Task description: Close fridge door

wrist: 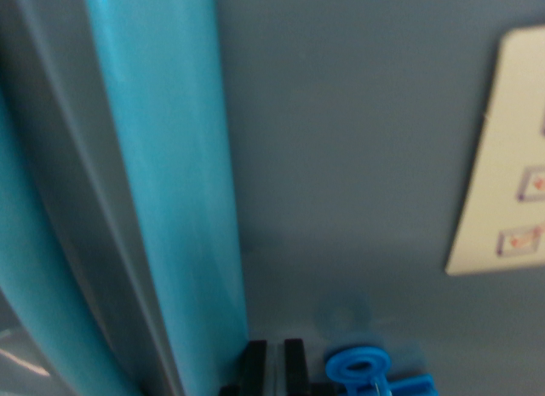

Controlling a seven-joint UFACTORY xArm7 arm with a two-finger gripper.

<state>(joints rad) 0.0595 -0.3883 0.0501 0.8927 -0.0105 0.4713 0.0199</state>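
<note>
The fridge door (358, 157) fills the wrist view as a flat grey-blue surface, very close to the camera. A glossy teal handle bar (170, 183) runs top to bottom along the door, left of centre. A second teal edge (34, 285) shows at the far left, with a grey strip (94, 243) between the two. My gripper (273, 366) pokes in at the bottom edge, right beside the handle's lower end. Its two black fingertips (253, 366) stand nearly together with only a thin gap and nothing between them. Whether they touch the door is unclear.
A cream panel (511, 157) with small red-marked squares is stuck on the door at the wrist view's right. A blue plastic ring part (362, 369) sits by the gripper at the bottom edge.
</note>
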